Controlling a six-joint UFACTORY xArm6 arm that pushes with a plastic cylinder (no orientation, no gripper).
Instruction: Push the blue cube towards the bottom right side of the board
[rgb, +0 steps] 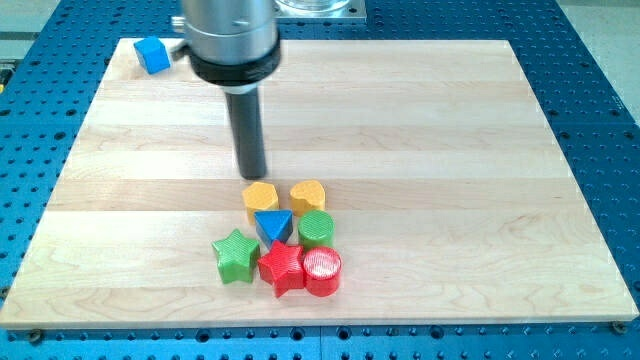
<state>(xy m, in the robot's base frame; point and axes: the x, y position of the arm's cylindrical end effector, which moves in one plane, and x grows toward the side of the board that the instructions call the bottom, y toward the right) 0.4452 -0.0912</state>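
jaws aren't part of this setup at all, so nothing is gripped or held; only a straight dark rod is carried by the arm, and my tip (252, 177) is seen resting on the wooden board (450, 150) a bit left of centre frame. the tip is placed just above the yellow hexagon block (261, 196), very near its top edge, though whether it's actually touched can't be told. the blue cube (152, 55) is found way off in the upper left of the frame, close to the board's top-left corner, tilted a little and well apart from the tip and from everything else. the rest of the blocks are bunched together in the lower middle of the frame: a yellow heart (308, 195) is set just right of the hexagon, a blue triangle block (273, 225) is tucked below the hexagon, and a green cylinder (316, 229) is sat beside it on the right. below those, a green star (235, 256) is seen at the left, a red star (282, 267) in the middle and a red cylinder (322, 271) at the right, all packed close or touching. the board is laid on a blue perforated table (600, 90).
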